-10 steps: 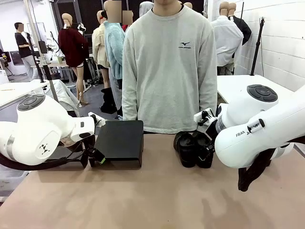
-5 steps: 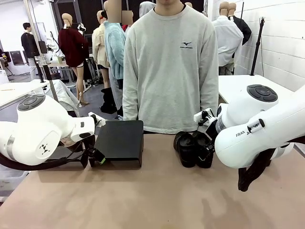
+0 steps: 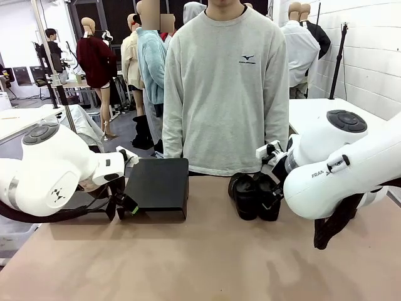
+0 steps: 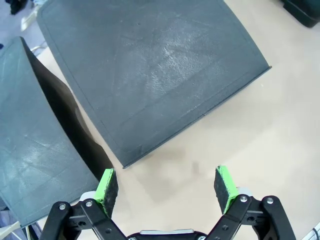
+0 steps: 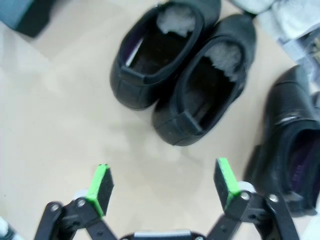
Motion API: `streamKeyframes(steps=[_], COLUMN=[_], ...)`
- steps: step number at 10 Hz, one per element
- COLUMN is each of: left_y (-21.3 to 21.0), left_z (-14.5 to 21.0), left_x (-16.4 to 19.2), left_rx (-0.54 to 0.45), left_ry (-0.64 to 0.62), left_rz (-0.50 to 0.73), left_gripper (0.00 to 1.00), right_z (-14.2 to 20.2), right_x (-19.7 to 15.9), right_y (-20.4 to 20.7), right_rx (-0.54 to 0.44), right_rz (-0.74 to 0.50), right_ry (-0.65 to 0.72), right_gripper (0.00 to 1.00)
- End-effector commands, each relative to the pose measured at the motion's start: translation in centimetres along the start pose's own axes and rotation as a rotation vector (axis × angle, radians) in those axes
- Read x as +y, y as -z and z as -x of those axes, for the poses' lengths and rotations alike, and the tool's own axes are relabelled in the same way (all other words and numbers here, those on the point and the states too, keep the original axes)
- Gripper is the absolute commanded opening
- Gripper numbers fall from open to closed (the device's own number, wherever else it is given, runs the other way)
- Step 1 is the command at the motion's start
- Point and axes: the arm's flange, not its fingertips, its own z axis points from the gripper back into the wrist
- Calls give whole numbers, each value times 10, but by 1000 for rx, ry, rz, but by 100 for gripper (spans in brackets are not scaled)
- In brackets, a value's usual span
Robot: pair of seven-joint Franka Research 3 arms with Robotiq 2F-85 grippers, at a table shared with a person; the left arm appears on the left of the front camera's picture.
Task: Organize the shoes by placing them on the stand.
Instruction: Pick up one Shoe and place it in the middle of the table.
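A pair of black shoes stands side by side on the table in the right wrist view, the left one (image 5: 157, 50) and the right one (image 5: 205, 95), both with their openings up. A third black shoe (image 5: 290, 145) lies at the right edge. My right gripper (image 5: 162, 186) hangs open just in front of the pair and holds nothing. In the front view the shoes (image 3: 245, 194) sit right of centre, beside my right arm. The stand (image 3: 158, 185) is a flat black shelf left of centre. My left gripper (image 4: 167, 184) is open above the table at the stand's (image 4: 150, 75) corner.
A person in a grey sweatshirt (image 3: 225, 88) stands at the far edge, between the stand and the shoes. A second dark panel (image 4: 30, 165) lies to the left of the stand in the left wrist view. Bare tan tabletop (image 3: 200, 263) stretches across the near side.
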Motion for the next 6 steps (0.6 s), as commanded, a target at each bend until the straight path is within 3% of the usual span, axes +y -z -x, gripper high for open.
streamKeyframes(steps=[1,2,3,5,6], left_y=[-44,-67,-93,-128,-141], left_z=[6,12,23,38,44], left_x=[16,28,42,74,84], left_rx=[-20,-29,-94,-186,-219], left_ry=[50,110,140,184,197], left_rz=[-35,-11,14,111,168], left_gripper=[100,100,100,100,100], right_z=[15,23,34,54,67], right_x=[-47,-74,-99,-139,-155], right_y=[-40,-58,-78,-96,-107], right_rx=[-57,-94,-124,-196,-258], right_rz=[20,44,-10,-308,-394], right_ry=[25,45,47,67,66], right_gripper=[100,100,100,100,100])
